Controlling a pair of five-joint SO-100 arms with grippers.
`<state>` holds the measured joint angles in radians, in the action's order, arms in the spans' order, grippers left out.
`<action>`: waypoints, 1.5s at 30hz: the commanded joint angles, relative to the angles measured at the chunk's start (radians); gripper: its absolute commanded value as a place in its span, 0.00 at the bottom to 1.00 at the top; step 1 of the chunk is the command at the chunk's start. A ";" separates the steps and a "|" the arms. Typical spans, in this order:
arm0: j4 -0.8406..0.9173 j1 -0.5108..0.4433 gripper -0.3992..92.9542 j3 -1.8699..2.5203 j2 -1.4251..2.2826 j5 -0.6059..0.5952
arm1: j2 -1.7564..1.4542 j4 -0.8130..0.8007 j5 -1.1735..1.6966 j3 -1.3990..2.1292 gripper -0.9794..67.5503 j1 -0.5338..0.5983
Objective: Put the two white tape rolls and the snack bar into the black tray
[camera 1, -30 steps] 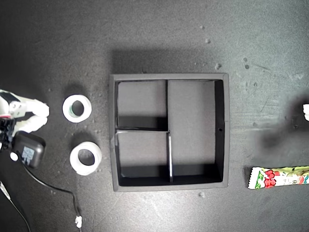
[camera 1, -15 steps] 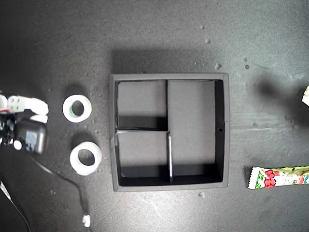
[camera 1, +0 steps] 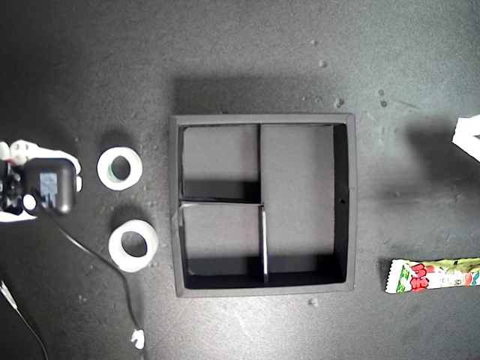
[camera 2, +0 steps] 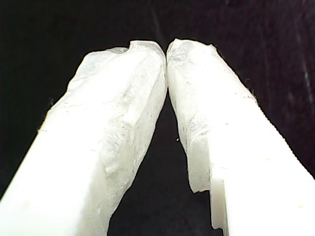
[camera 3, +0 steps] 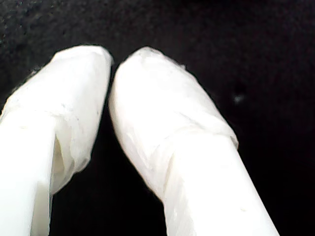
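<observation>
Tape rolls (camera 1: 120,168) (camera 1: 133,244) lie left of the empty tray (camera 1: 174,202) in the exterior view, the snack bar (camera 1: 433,275) right; probably light and rim-pinchable, with my first gripper (camera 2: 166,48) and second gripper (camera 3: 114,61) both pressed together on nothing.

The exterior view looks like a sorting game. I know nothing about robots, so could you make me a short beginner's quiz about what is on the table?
1. True or false: the black tray already holds one of the white tape rolls.
2. How many compartments does the tray have? A) two B) three C) four
3. On which side of the tray, in the exterior view, does the snack bar lie?

Key
1. False. Every compartment is bare; the upper tape roll and the lower tape roll both sit on the table at the exterior view's left of the tray.
2. B: two small squares and one long one.
3. The exterior view's right, near the lower corner.
</observation>
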<state>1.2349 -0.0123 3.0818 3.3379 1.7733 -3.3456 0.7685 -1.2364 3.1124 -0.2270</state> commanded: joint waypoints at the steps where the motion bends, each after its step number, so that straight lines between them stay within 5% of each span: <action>1: -0.044 0.029 0.03 0.055 0.049 0.000 | -0.005 -0.078 -0.239 0.012 0.01 -0.008; 6: -0.060 0.063 0.08 -0.046 0.049 -0.084 | -0.005 -0.244 -0.275 -0.009 0.01 0.012; 14: -0.137 0.121 0.09 -0.245 0.049 -0.347 | 0.008 -0.049 -0.184 -0.261 0.01 0.087; 24: -0.310 0.025 0.11 -0.457 -0.313 -0.482 | 0.285 0.060 -0.077 -0.653 0.17 0.189; 34: -0.311 -0.098 0.10 -0.792 -1.009 -0.400 | 1.103 0.523 -0.198 -1.370 0.25 0.443; 45: -0.307 -0.141 0.11 -0.833 -1.236 -0.279 | 1.114 0.468 -0.454 -1.183 0.29 0.683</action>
<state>0.9403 -0.1457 2.2918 2.1138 1.4665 -2.2319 1.2717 -1.6567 1.9159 0.4142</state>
